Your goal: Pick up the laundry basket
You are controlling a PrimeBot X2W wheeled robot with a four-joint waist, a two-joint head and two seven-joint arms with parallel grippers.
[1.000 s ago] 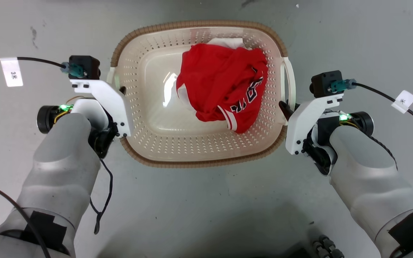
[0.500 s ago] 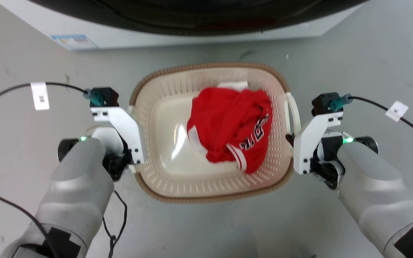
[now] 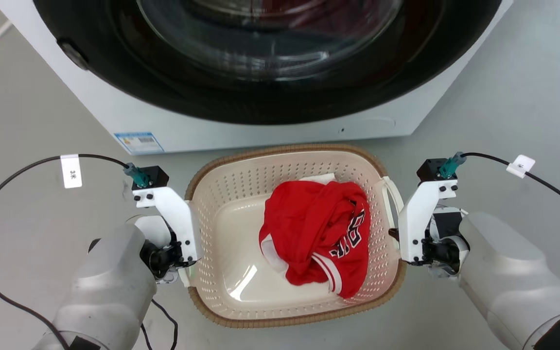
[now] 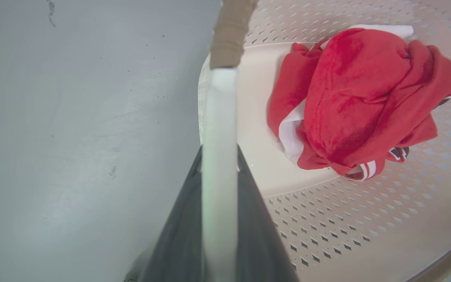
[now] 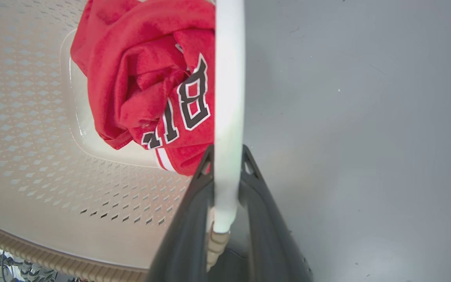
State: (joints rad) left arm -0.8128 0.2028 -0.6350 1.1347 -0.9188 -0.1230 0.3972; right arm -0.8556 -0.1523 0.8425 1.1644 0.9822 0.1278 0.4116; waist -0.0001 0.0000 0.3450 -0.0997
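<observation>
Basket (image 3: pixel 280 147) sits in the middle of my head view, over the floor (image 3: pixel 503 97) just in front of the washer (image 3: pixel 260 121), long side toward its door. It has cleared the floor.

Left gripper (image 4: pixel 219 150): one dark finger on each side of the white left handle (image 4: pixel 219 102), clamped on it. Right gripper (image 5: pixel 227 150): same on the right handle (image 5: pixel 229 78), closed around the bar. The right one bites near the handle's near end, the left one nearer its middle.

Handling, my read:
- Light load. The only contents are one bunched red shirt (image 3: pixel 319 233), with a bit of white cloth under it.
- The shirt lies toward the right wall, so expect a slight bias to the right arm.
- The walls are thin perforated plastic and will probably flex if the arms squeeze inward or pull apart.
- The handles are smooth, narrow bars that could slide or pivot in the fingers.
- The handles are the only sensible hold. The woven-look rim is too wide and the walls too soft.

I'd raise both arms together at the same rate and keep the spacing fixed. Any height mismatch tips the basket to the left or to the right.
</observation>
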